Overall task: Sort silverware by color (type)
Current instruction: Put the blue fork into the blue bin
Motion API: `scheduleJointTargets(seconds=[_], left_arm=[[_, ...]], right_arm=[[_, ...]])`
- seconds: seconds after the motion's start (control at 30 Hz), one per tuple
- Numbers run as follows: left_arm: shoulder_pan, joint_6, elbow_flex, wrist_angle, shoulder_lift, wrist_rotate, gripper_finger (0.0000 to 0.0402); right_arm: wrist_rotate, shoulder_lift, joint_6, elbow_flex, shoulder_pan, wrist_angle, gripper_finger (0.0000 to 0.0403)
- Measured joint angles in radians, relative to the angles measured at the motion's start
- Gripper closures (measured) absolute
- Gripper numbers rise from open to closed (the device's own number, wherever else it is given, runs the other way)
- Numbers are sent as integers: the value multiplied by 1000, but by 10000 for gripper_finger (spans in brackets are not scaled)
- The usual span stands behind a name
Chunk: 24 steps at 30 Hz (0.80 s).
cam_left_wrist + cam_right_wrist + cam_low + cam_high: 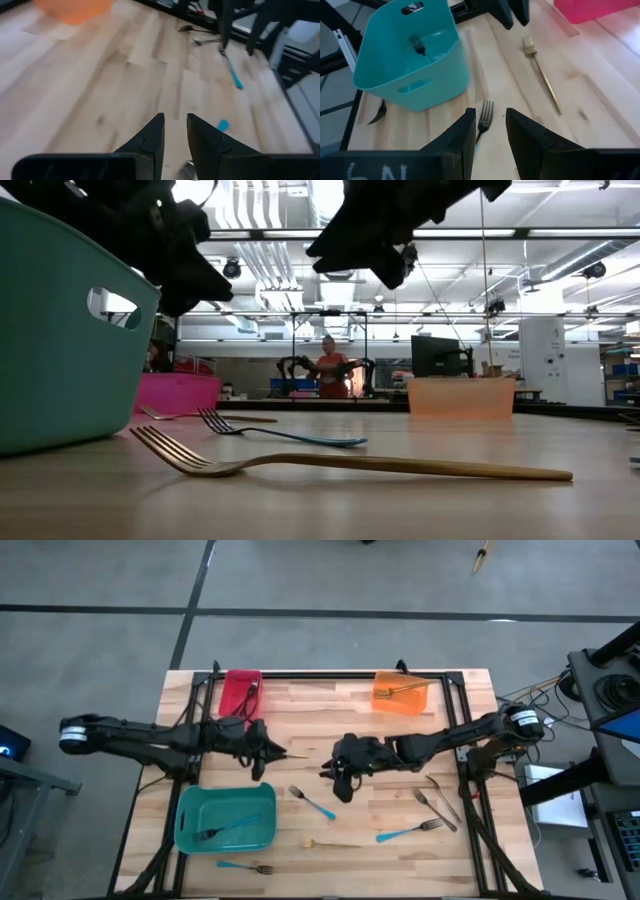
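Observation:
My left gripper (272,750) hangs open by a narrow gap above the table's middle, beside a gold fork (542,75) lying flat, untouched. My right gripper (340,780) is open too and hovers over a blue-handled fork (313,802); that fork's head (485,111) shows on the table below the gap between the fingers. More forks lie flat on the table: a gold one (330,843), two blue-handled ones (408,832) (245,866) and two silver-grey ones (437,805). One blue-handled fork (225,830) lies in the teal bin (190,815).
A red bin (240,692) stands at the far left and an orange bin (395,702) holding gold forks at the far right. The teal bin sits near the left front edge. Dark frame rails run along the table's sides. A person (330,370) stands far behind the table.

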<state>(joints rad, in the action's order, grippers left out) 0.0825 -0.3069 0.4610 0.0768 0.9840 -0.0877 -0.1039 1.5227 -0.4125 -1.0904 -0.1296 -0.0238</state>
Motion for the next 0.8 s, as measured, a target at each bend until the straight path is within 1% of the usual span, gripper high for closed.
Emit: scheduleJointTargets(seconds=[0.2, 0.4, 0.47, 0.57, 0.63, 0.8], left_arm=[[-88, -56, 0, 42, 0, 1, 338], [-157, -113, 0, 131, 0, 1, 338], [-179, -128, 0, 141, 0, 1, 338], [-206, -151, 0, 149, 0, 1, 338], [-220, -164, 0, 149, 0, 1, 338], [-242, -188, 0, 163, 0, 2, 338]], right_arm=[[-56, 0, -48, 0, -64, 2, 305], [-73, 23, -83, 0, -122, 4, 305], [-73, 38, -106, 0, -141, -9, 305], [-71, 52, -146, 0, -172, -71, 305], [-44, 56, -191, 0, -188, -128, 305], [73, 58, -287, 0, -235, -303, 305]])
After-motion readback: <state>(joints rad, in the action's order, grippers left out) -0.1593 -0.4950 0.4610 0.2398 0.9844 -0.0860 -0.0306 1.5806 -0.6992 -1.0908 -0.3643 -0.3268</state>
